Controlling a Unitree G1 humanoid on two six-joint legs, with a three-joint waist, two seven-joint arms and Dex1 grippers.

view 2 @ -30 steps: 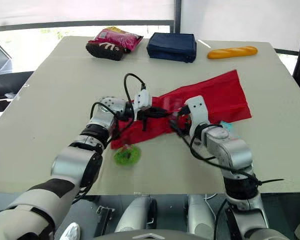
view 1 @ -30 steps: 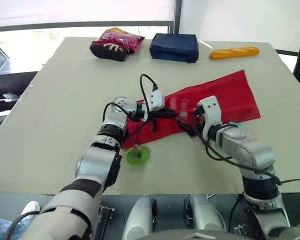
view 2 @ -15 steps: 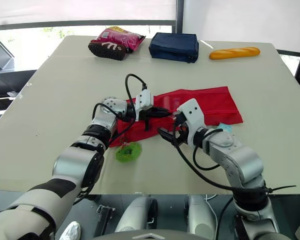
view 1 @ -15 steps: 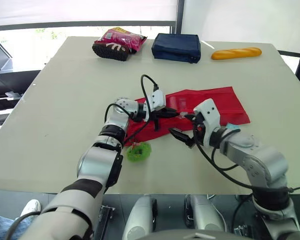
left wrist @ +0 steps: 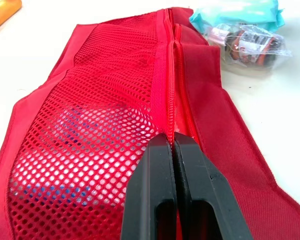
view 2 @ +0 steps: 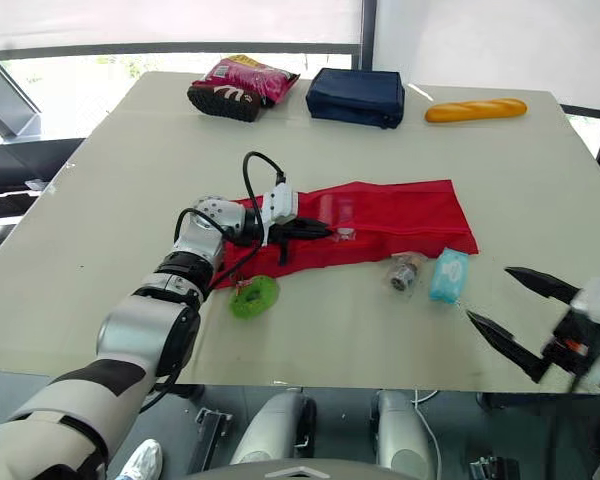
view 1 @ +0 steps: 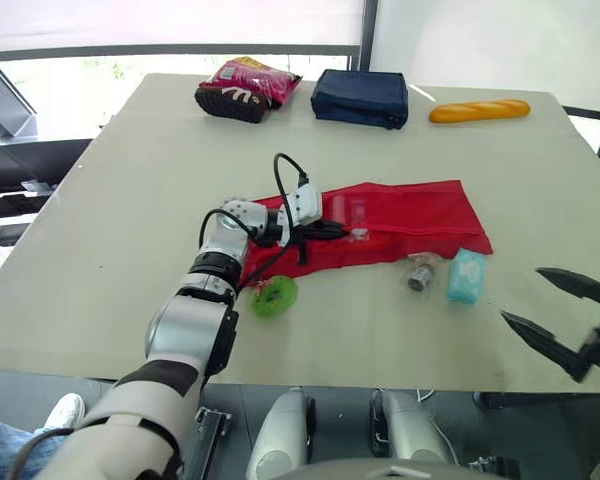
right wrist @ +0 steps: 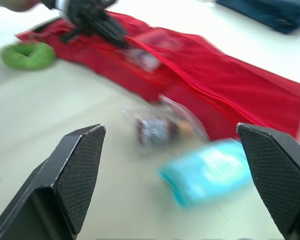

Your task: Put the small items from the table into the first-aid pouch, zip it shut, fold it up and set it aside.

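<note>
The right claw (view 2: 487, 292) is held wide open over the near edge of the surface (view 1: 130, 200). A green ring (view 1: 274, 297), a small wrapped bottle (view 1: 417, 274) and a blue packet (view 1: 466, 276) are laid just beside the red pouch (view 1: 410, 212). The left claw (left wrist: 171, 142) is pressed shut at the pouch's zip. A dark blue bag (view 1: 360, 97) is seen far back.

At the far end of the tabletop (view 1: 120, 210) lie a pink snack bag (view 1: 245, 88), a navy case (view 1: 360, 97) and a baguette (view 1: 479, 110), each apart.
</note>
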